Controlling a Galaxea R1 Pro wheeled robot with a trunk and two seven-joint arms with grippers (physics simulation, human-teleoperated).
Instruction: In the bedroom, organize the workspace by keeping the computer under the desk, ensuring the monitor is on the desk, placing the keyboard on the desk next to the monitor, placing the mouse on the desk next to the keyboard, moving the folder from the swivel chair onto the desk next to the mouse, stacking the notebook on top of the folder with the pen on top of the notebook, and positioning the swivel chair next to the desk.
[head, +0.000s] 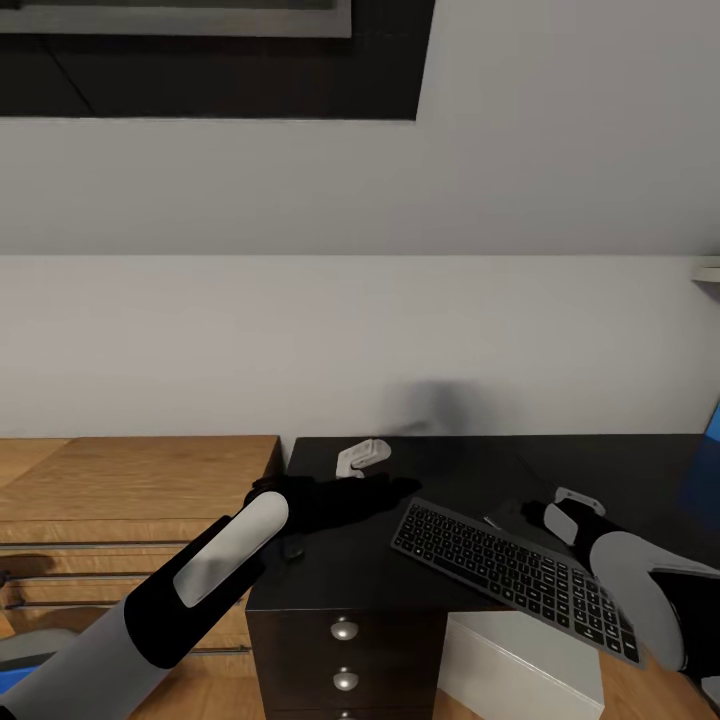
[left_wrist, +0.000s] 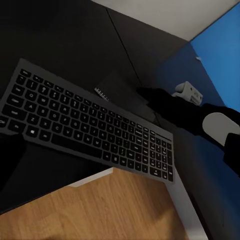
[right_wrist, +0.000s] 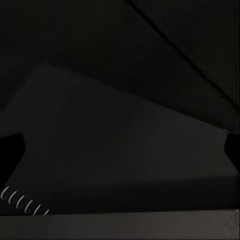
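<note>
Claws first: the right claw (head: 540, 515) hangs low over the dark notebook (right_wrist: 125, 150), its two tips spread to either side of the cover with nothing between them, so it looks open and empty. The left claw (head: 385, 490) reaches across the black counter (head: 330, 575); its fingers merge with the glossy top, and I cannot tell how wide it stands. Just beside the right claw, the keyboard (head: 515, 575) lies askew, one corner jutting past the counter's front edge above the white computer (head: 520, 670). The mouse (head: 292, 549) appears to be the small dark lump near the left forearm, though that is unsure. By my reading the keyboard and computer are roughly placed; notebook, folder, pen and chair remain.
</note>
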